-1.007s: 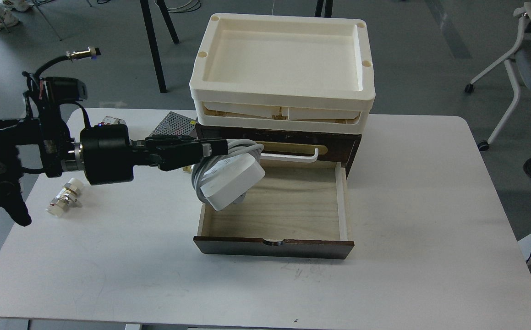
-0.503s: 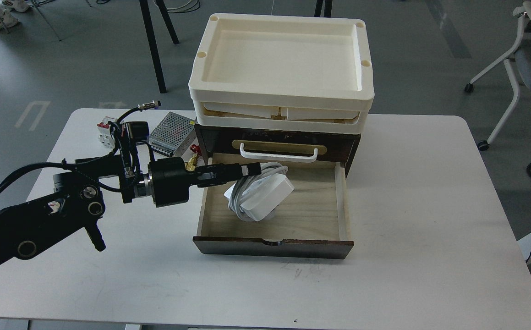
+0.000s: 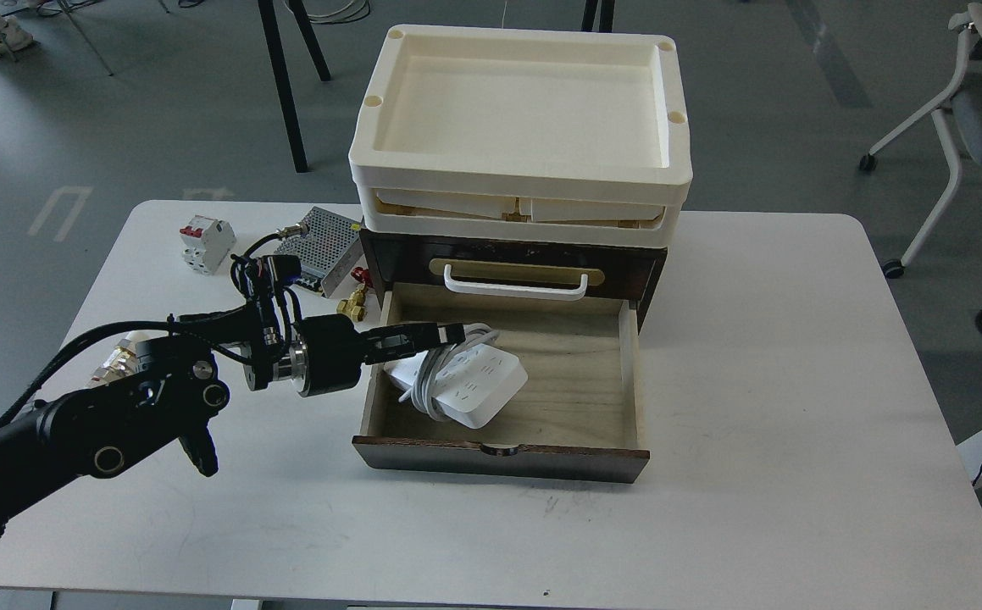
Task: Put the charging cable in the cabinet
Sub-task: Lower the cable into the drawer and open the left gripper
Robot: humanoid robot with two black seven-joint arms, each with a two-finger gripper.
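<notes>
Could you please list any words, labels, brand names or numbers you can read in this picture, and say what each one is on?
None can be read.
Charging cable: only socket holes show, no print.
Circuit breaker: any marking is too small to read.
Mesh power supply box: no legible label.
Cabinet and cream trays: no text visible.

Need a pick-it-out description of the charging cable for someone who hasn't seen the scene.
Find the dark brown cabinet at the table's middle, under the stacked cream trays. Its lower drawer is pulled open; the charging cable lies in the drawer's left half, by the left hand. It is the white flat power strip with socket holes, its cord wound around it.
</notes>
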